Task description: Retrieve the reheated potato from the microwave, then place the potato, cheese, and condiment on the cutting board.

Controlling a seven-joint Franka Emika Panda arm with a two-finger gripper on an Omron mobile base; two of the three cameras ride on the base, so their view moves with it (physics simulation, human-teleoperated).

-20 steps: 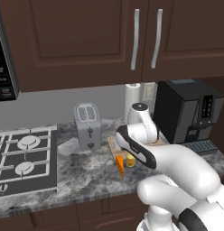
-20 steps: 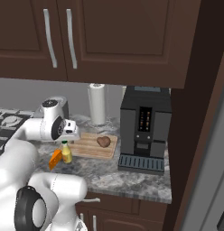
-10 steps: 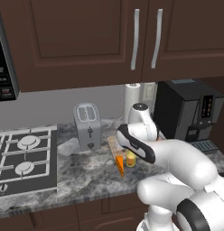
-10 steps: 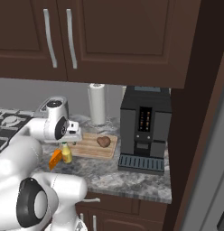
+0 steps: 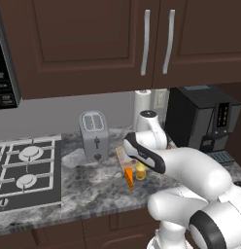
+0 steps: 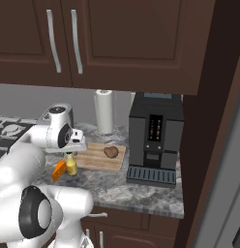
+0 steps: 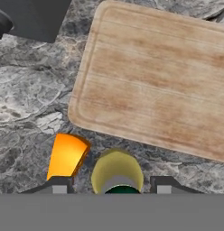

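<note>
My gripper (image 7: 108,186) sits low at the bottom edge of the hand view; only the two finger tips show, one on each side of the condiment (image 7: 116,171). Jaws spread wider than the bottle; can't tell if they touch it. In both base views my own arm covers the gripper.

Condiment stands on the surface (image 7: 28,103) just off the cutting board (image 7: 154,81), its dark cap cut off by the frame bottom. Cheese (image 7: 66,155) lies right beside it, to its left in the hand view, also off the board.

Right base view: potato (image 6: 111,152) rests on the board's right part, centre frame. Board's left end is behind my wrist.

Microwave (image 5: 5,58) is cropped at the upper left of the left base view; only a strip of the button panel shows.

Grey marbled surface, dark wood cabinets (image 5: 93,44) above. Toaster (image 5: 94,136), stove (image 5: 25,170) lower left, paper towel roll (image 6: 104,111), coffee machine (image 6: 155,138).
</note>
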